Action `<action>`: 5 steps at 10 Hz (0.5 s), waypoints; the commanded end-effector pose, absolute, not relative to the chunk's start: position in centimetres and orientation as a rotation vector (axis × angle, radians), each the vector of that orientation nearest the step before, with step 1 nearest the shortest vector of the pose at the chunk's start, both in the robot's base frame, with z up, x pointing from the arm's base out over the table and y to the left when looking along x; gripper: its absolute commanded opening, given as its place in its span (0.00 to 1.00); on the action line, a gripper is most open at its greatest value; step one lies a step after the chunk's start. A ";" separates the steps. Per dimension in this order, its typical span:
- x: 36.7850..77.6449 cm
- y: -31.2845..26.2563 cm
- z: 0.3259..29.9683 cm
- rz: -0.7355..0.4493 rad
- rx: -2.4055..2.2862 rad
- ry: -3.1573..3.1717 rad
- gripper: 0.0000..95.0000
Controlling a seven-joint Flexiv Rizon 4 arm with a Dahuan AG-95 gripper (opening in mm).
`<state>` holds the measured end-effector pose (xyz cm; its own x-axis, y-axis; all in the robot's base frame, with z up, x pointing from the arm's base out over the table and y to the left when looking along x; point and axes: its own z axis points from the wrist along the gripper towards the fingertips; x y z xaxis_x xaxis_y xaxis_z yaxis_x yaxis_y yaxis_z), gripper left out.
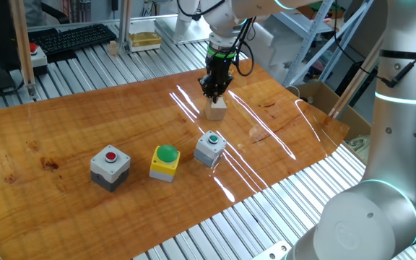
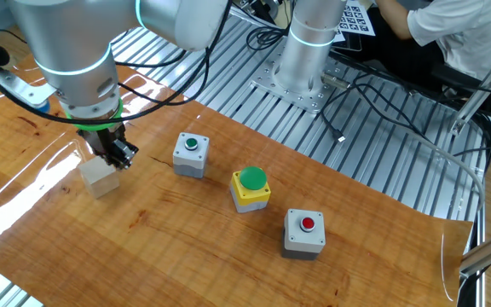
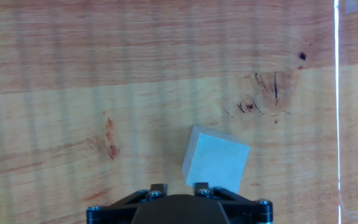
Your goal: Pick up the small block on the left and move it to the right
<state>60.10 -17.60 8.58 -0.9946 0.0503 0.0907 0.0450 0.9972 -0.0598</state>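
I've got the claw [image 1: 213, 92] hanging right over the small block [image 1: 217, 109], which sits flat on the wooden counter [image 1: 63, 137], beyond the grey box with the green button [image 1: 209, 146]. In the other fixed view the claw [image 2: 116, 153] reads as just above and slightly behind the small block [image 2: 99, 178], close to it but whether it touches I can't say. I can't tell if the fingers are apart or together: neither fixed view makes it clear, and the hand view shows only the dark housing at the bottom edge.

My main worry is alignment. In the hand view the small block [image 3: 216, 160] sits right of centre and turned at an angle to the housing. If I descend like this, I judge one finger could land on the top face or catch a corner, and the cube would skid or spin on the glossy wood. A corner-to-corner pinch could also let it twist out on the lift.

The grey box is the nearest neighbour, near but apart, so I'd watch clearance when carrying the cube sideways
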 end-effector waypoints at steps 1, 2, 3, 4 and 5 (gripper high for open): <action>60.0 -17.8 8.8 0.094 -0.072 -3.057 1.00; 60.0 -18.4 8.6 0.094 -0.074 -3.059 1.00; 60.1 -19.0 8.4 0.088 -0.071 -3.062 1.00; 60.1 -19.1 8.4 0.090 -0.072 -3.062 1.00; 60.0 -19.6 8.2 0.097 -0.079 -3.064 1.00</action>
<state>60.13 -19.66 8.16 -0.9955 0.0572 0.0762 0.0522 0.9964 -0.0662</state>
